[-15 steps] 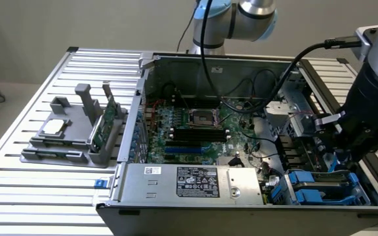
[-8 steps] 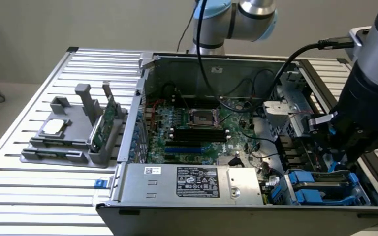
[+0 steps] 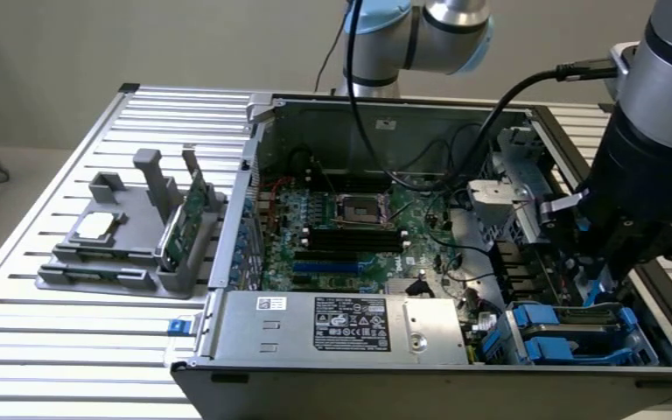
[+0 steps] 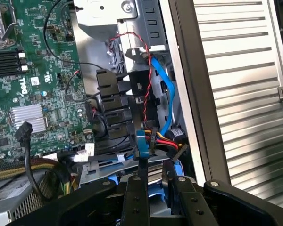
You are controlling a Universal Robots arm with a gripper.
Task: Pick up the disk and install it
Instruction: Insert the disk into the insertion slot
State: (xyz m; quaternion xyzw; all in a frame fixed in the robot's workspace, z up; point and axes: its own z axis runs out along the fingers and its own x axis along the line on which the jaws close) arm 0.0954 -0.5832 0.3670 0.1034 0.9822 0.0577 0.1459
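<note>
The disk is a flat silver-grey plate edged in blue plastic. It sits low in the drive bay at the front corner of the open computer case, on the exterior view's right. My gripper reaches down into that corner from above, and its two black fingers are open above the disk's blue edge. In the exterior view the gripper hangs under the dark wrist, just above the disk and its blue frame. The arm hides part of the bay.
Red, yellow and blue cables and black connectors crowd the bay's inner side. The motherboard fills the case's middle, and the power supply lies along the front. A grey stand on the slatted table holds a square chip and a green card.
</note>
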